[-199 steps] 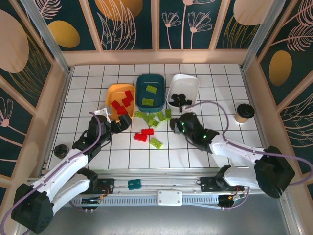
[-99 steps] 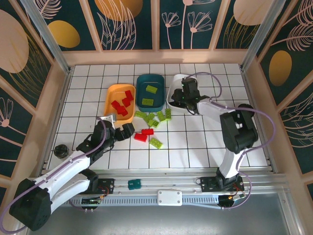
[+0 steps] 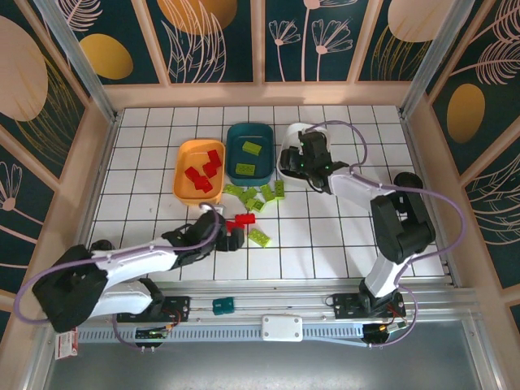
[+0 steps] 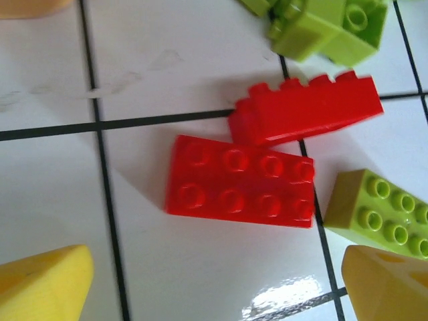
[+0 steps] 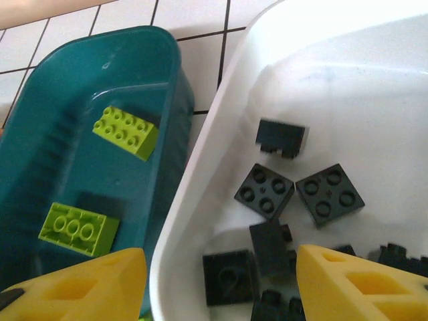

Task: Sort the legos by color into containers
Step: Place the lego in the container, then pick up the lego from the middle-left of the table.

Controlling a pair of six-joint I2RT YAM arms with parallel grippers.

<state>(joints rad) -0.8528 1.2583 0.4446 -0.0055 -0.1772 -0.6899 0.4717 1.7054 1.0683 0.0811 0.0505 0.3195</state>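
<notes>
The white gridded table (image 3: 341,244) carries everything, and the dark teal tray (image 3: 264,162) at its far middle serves as the marker. The left arm (image 3: 138,260) lies low across the table, well to the near left of the teal tray. The right arm (image 3: 382,203) bends up from the near right, its wrist just right of that tray. Touching the teal tray's left side is the orange-yellow tray (image 3: 185,188), and close against its right side is the white tray (image 5: 374,100). The right gripper (image 5: 221,281) hovers over the left part of the white tray, its yellow fingers (image 5: 361,287) spread apart with nothing between them. The left gripper (image 4: 221,281) sits on the near side of the teal tray, low over the loose bricks, its jaws wide apart and empty. As for the legos, two lime bricks (image 5: 126,132) lie inside the teal tray, red bricks (image 3: 201,171) in the tray to its left and black bricks (image 5: 264,190) in the tray to its right. Just in front of the teal tray is a loose lime cluster (image 3: 256,195). Nearer still, a flat red brick (image 4: 241,182) touches a second, tilted red brick (image 4: 304,107), with a lime brick (image 4: 381,210) just beside them.
</notes>
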